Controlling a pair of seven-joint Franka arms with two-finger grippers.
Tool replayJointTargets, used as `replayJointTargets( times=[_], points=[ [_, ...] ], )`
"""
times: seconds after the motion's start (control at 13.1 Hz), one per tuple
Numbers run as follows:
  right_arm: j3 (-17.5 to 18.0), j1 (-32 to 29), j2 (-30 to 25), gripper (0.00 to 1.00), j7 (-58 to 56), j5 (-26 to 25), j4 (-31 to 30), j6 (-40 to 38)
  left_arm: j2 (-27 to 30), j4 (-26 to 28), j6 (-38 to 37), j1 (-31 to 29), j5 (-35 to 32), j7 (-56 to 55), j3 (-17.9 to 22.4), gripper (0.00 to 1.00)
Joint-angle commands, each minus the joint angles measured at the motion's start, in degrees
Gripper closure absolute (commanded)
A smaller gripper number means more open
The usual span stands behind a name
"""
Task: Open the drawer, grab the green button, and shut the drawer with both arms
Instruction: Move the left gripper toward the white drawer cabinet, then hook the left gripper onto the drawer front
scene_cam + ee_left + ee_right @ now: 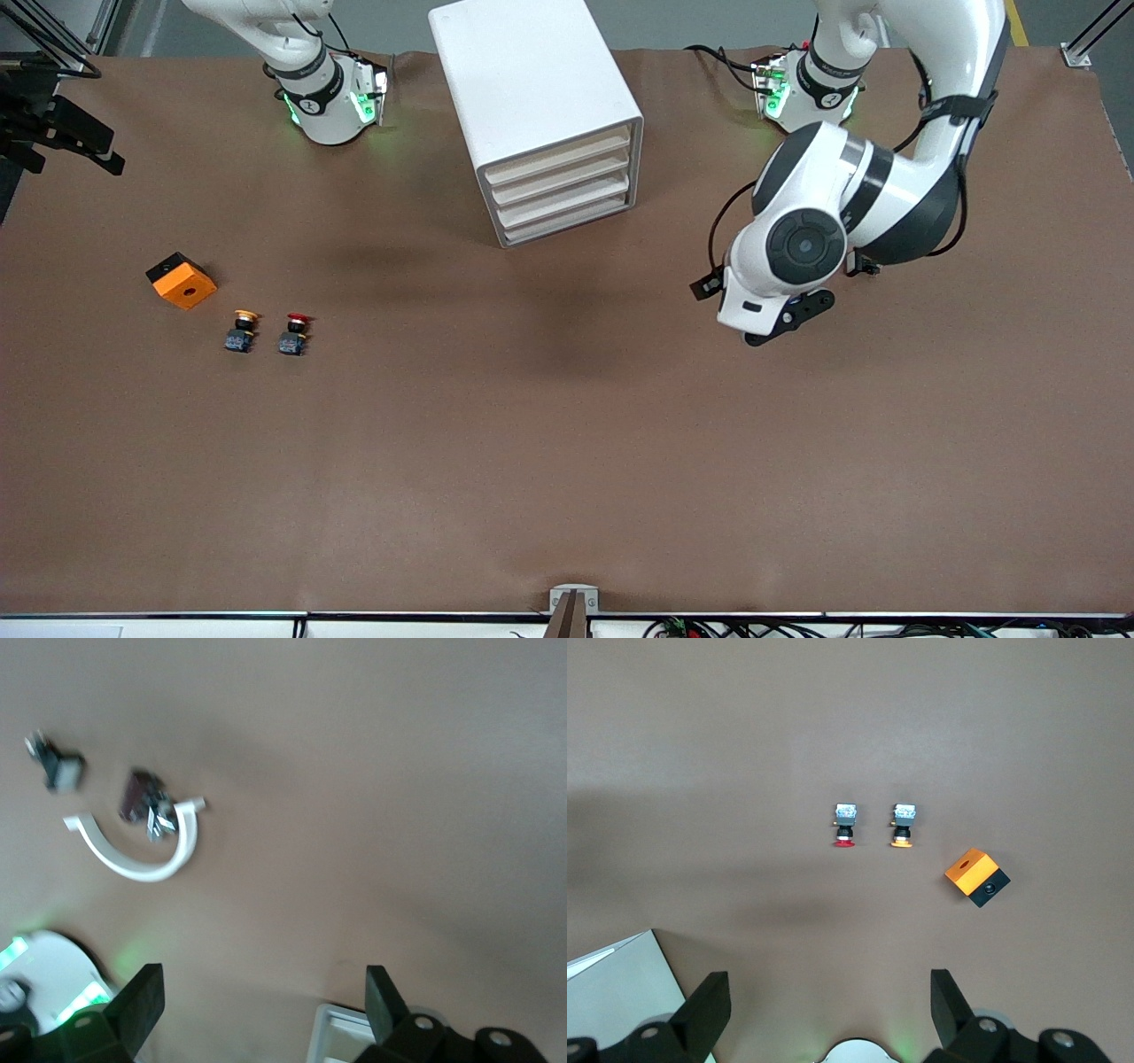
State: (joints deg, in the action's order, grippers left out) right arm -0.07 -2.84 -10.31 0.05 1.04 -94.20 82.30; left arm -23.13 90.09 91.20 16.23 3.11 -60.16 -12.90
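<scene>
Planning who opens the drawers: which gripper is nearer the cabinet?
Left. The left gripper, open, hovers over bare table toward the left arm's end, beside the cabinet. The right gripper, open, appears at the left edge of the front view.

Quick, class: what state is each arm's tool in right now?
Left tool: open, holding nothing, over bare table.
Right tool: open, holding nothing.

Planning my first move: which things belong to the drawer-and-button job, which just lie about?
Job: cabinet, four shut drawers, left hand and right hand, open over the table; green button unseen.
Lying about: red button, orange button, orange box.
</scene>
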Motion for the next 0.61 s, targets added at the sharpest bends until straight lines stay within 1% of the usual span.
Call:
replayJointTargets(
  times=[0.0, 0.23, 0.31, 0.46, 0.53],
  points=[
    [0.16, -1.72, -0.85, 0.0, -0.05, -0.42, 0.15, -0.56, -4.63, -1.41, -0.32, -0.15, 4.43, -10.02, 0.07, 0.0],
    [0.16, -2.26, -0.42, 0.0, 0.13, -0.34, 0.77, -2.15, -10.25, -1.59, -0.06, -0.76, 13.81, -19.44, 0.25, 0.0],
    [0.16, -2.43, 0.19, 0.0, 0.13, -0.34, 0.77, -2.32, -11.4, -1.33, 1.42, -0.5, 16.46, -23.12, 0.25, 0.0],
    [0.16, -3.05, 0.37, 0.0, -0.23, -0.51, 0.86, -2.15, -13.86, -1.06, 2.14, 0.2, 18.24, -32.78, 0.16, 0.0],
    [0.25, -3.22, 1.33, 0.0, -0.31, -0.42, 0.86, -2.15, -15.09, -1.06, 2.14, -0.32, 19.9, -35.61, 0.16, 0.0]
  ],
)
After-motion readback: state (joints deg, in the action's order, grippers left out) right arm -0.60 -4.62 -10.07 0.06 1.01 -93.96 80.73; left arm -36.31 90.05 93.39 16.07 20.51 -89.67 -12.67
